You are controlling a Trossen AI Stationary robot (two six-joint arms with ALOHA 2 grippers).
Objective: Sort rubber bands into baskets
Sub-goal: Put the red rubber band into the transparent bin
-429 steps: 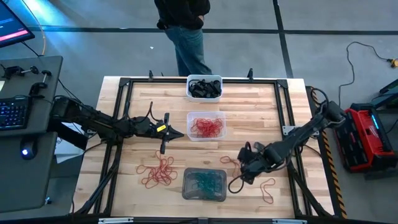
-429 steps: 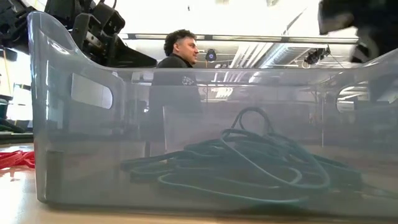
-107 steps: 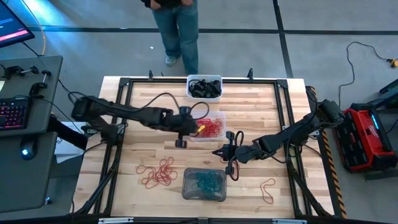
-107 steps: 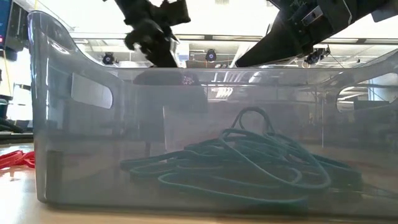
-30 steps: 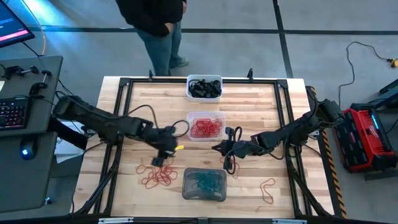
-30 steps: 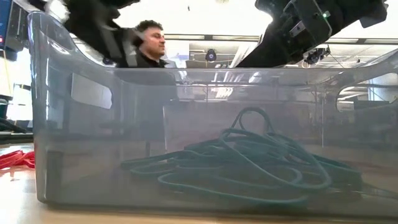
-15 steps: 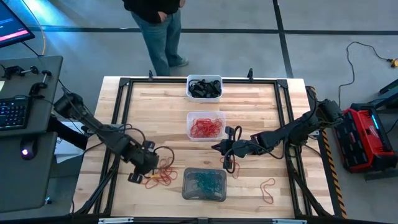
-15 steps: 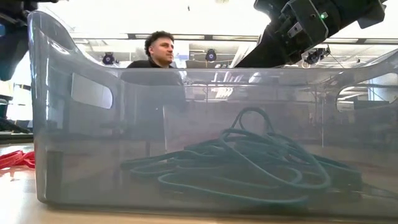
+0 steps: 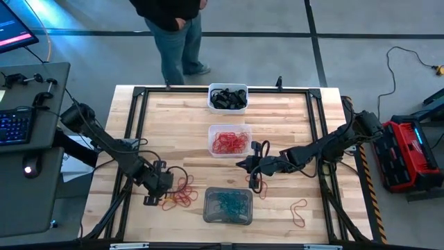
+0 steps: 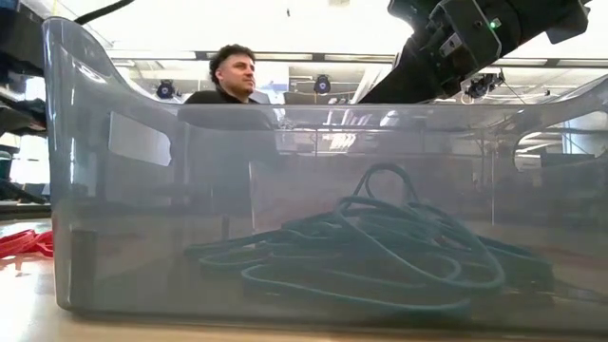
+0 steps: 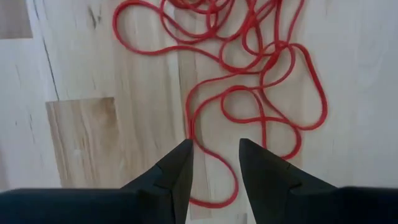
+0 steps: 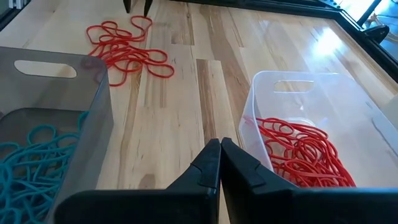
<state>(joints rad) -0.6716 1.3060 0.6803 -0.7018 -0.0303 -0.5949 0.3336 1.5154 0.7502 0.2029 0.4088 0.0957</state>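
The left gripper [image 11: 213, 158], jaws parted, straddles a strand of the loose red rubber bands [image 9: 182, 193] beside the grey basket [image 9: 227, 205], while the right gripper [image 12: 220, 157] hangs clenched between baskets.

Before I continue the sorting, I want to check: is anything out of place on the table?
Yes. Red bands lie loose on the wood beside the grey basket, and one red band sits alone near the right front. The left gripper is over the pile.

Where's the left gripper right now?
High view: left gripper is down at the loose red bands on the table's front left, just left of the grey basket.
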